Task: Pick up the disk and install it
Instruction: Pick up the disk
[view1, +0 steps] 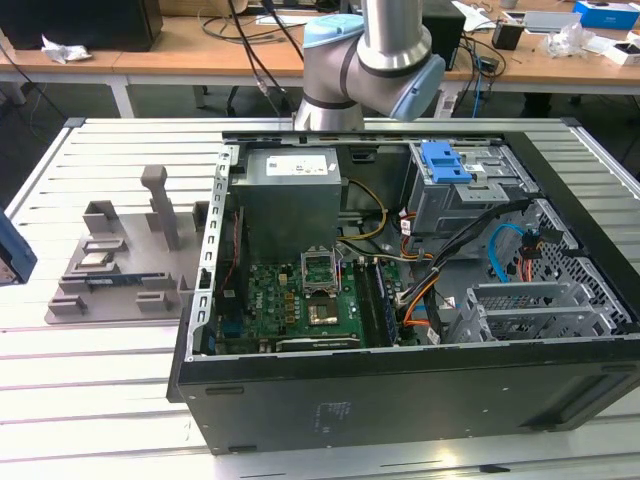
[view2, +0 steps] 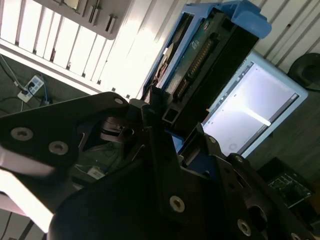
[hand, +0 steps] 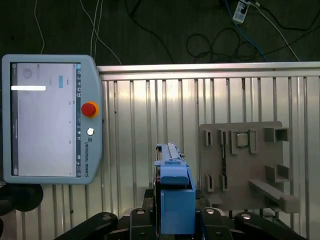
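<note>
Exterior view: one grey-and-blue robot arm (view1: 370, 50) stands behind one open black computer case (view1: 400, 400). Inside the case I count one green motherboard (view1: 300, 300), one grey metal box with a white label (view1: 290, 200), and one bare blue plastic bracket (view1: 445, 162) on top of the drive cage. One grey plastic fixture plate (view1: 120, 270) lies on the slatted aluminium table (view1: 100, 400), off to the exterior view's left of the case.

First wrist view: here you get the one silver disk in its blue plastic frame (hand: 172, 185), edge-on. The black gripper (hand: 176, 201) is pinching it from both sides, up over the table. One grey teach pendant (hand: 47, 117) with one red button (hand: 89, 109) lies to one side and the fixture plate (hand: 245, 165) to the other.

Second wrist view: this one gives the disk's (view2: 210, 65) flat circuit-board face and connector row, with the gripper (view2: 177, 122) clamped on it and the pendant's lit screen (view2: 250, 115) beyond.
</note>
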